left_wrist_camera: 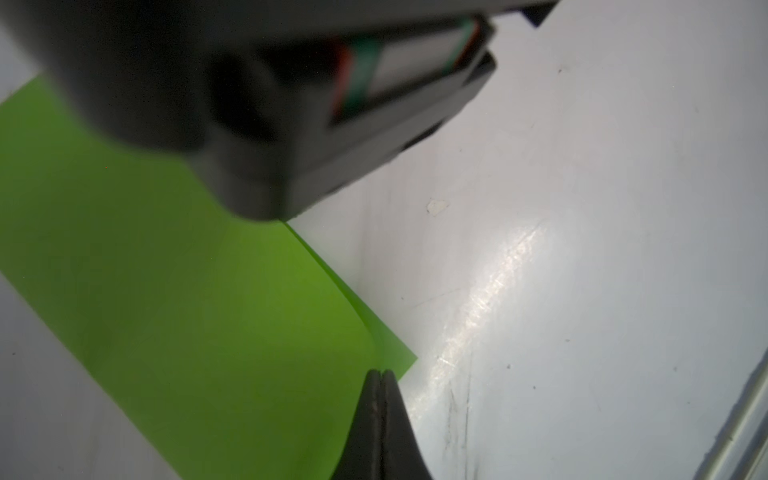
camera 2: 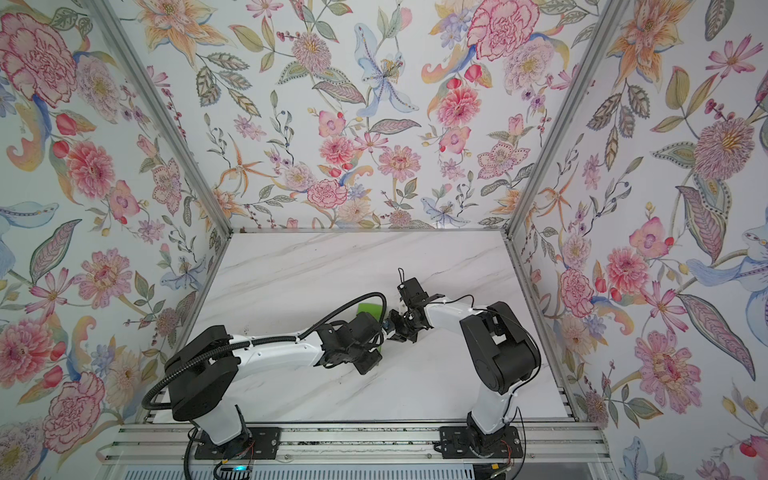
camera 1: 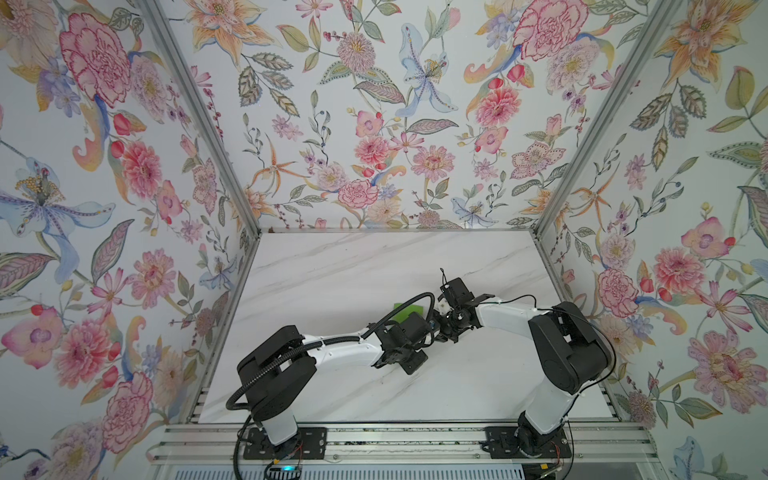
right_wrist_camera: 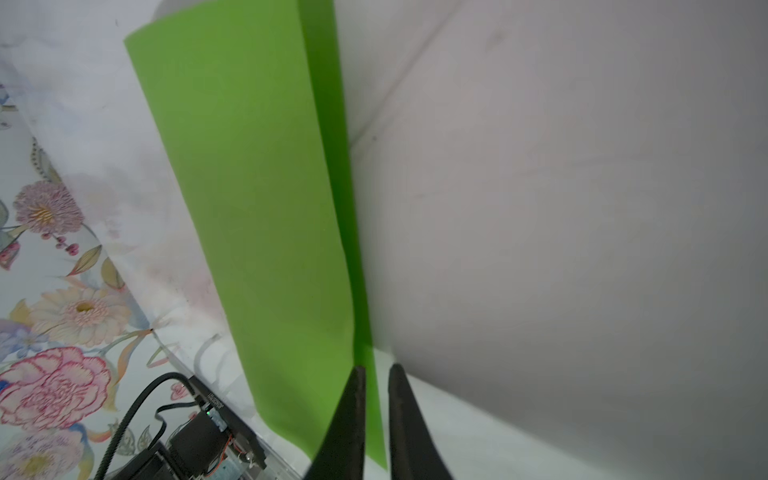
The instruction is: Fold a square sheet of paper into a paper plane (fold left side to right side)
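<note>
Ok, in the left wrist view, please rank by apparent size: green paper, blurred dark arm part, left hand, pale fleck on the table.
1. blurred dark arm part and green paper: alike, arm part nearer, so unranked
2. left hand
3. pale fleck

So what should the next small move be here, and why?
Probably the right gripper closes its jaws. Its jaws stand slightly apart around the lower layer's edge, not clamping it, while the shut left gripper sits at the top layer's corner.
</note>
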Robot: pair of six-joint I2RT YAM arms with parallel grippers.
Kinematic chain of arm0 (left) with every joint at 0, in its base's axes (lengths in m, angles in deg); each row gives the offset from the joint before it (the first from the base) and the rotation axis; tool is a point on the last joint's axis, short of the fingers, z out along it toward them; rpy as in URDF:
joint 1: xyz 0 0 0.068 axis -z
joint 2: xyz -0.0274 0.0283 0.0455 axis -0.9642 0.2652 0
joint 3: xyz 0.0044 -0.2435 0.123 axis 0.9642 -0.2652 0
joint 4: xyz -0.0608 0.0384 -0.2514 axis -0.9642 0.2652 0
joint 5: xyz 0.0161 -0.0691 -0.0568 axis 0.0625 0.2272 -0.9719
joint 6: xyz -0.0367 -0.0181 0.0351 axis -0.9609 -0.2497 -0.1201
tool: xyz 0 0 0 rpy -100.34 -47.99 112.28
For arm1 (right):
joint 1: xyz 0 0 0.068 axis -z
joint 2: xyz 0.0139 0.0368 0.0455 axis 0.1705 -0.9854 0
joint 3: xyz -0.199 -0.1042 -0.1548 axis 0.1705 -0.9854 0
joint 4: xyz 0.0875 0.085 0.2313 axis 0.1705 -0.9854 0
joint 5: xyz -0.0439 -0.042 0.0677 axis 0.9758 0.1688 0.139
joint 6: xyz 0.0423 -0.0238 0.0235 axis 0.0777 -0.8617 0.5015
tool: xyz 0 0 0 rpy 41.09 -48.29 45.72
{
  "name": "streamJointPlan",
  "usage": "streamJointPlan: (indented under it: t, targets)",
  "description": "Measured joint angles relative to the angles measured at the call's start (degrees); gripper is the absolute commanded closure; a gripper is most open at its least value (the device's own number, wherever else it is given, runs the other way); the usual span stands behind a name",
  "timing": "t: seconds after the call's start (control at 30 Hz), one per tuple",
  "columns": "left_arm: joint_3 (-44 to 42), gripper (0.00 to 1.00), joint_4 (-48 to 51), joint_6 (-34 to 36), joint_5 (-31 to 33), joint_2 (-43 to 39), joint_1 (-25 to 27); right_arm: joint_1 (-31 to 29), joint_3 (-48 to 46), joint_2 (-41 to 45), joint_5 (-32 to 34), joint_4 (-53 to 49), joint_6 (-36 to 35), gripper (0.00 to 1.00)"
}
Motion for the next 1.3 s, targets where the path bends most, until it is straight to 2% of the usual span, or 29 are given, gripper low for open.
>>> streamJointPlan:
  t: [0.07,0.17,0.4,0.6,0.83,1.3]
  targets:
    - [0.9,1.00,-1.0,-1.9,-1.5,0.0,-0.4,0.6,0.1,2.6,1.7,-3.0,-1.0,0.71]
    - [2.1,1.00,-2.6,-4.9,-3.3,0.0,-1.2,1.7,0.1,6.6,3.6,-6.1,-1.6,0.70]
    - [4.6,1.00,-6.1,-12.0,-6.4,0.8,-2.3,3.0,-1.9,12.5,5.7,-8.0,-1.6,0.90]
    - [4.8,1.00,-9.9,-17.4,-8.7,2.6,-3.5,3.0,-7.6,12.6,4.0,-4.3,-0.3,0.97]
    - [3.5,1.00,-14.4,-21.0,-11.1,2.9,-5.0,3.0,-12.0,7.9,-0.6,4.0,2.0,0.99]
    - [-0.7,1.00,-15.0,-21.2,-13.7,3.0,-9.9,3.1,-12.2,5.1,-3.3,10.2,2.4,1.00]
